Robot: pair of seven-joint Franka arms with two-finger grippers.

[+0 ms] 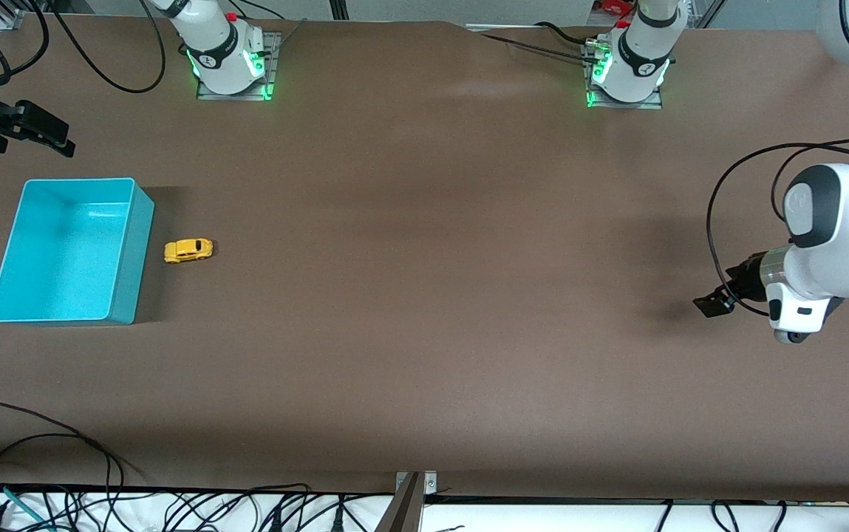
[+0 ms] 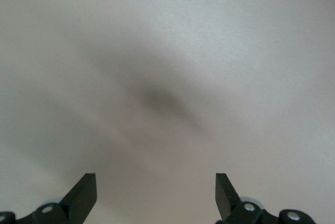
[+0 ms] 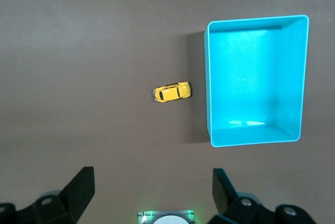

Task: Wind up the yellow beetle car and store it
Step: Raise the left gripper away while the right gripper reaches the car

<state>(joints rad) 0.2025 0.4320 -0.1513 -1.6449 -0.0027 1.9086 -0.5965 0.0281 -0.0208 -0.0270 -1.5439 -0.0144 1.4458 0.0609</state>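
The yellow beetle car (image 1: 188,250) stands on the brown table beside the turquoise bin (image 1: 125,255), on the bin's side toward the left arm's end. It also shows in the right wrist view (image 3: 171,92), apart from the empty bin (image 3: 209,82). My right gripper (image 1: 55,137) hangs high in the air at the right arm's end of the table, open and empty (image 3: 152,190). My left gripper (image 1: 712,304) moves over bare table at the left arm's end, open and empty (image 2: 156,192).
The two arm bases (image 1: 232,63) (image 1: 627,70) with green lights stand along the table's edge farthest from the front camera. Loose cables (image 1: 62,451) lie at the near edge. A metal bracket (image 1: 413,491) sits mid near edge.
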